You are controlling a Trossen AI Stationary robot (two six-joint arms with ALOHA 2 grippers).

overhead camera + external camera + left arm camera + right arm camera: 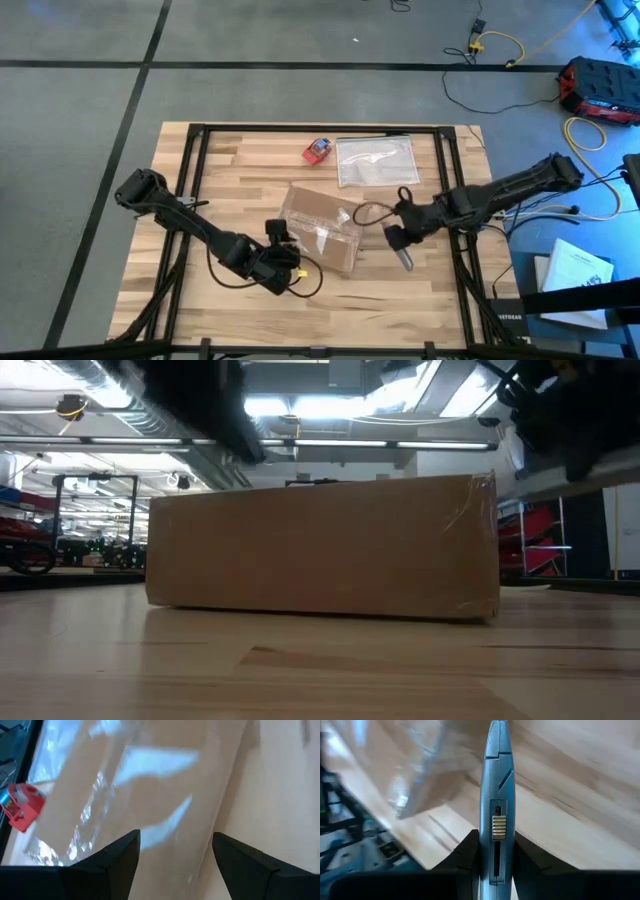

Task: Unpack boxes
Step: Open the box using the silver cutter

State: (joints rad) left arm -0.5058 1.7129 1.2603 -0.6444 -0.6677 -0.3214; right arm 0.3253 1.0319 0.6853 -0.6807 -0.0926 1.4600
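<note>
Wood planks of pale butcher-block made up my table [240,160], set on a grey floor with cables and a red case beyond its right edge. The cardboard box [322,228] lay at the table's middle, tape strips glinting, with a clear plastic bag [374,160] and a small red-and-blue object [317,150] behind it. From table height the box hid nearly everything behind it. My left gripper [175,855] hovered, fingers spread and empty, over the box's near-left corner. My right gripper [495,857] hung off the box's right end, clenched on a grey utility knife [496,805].
</note>
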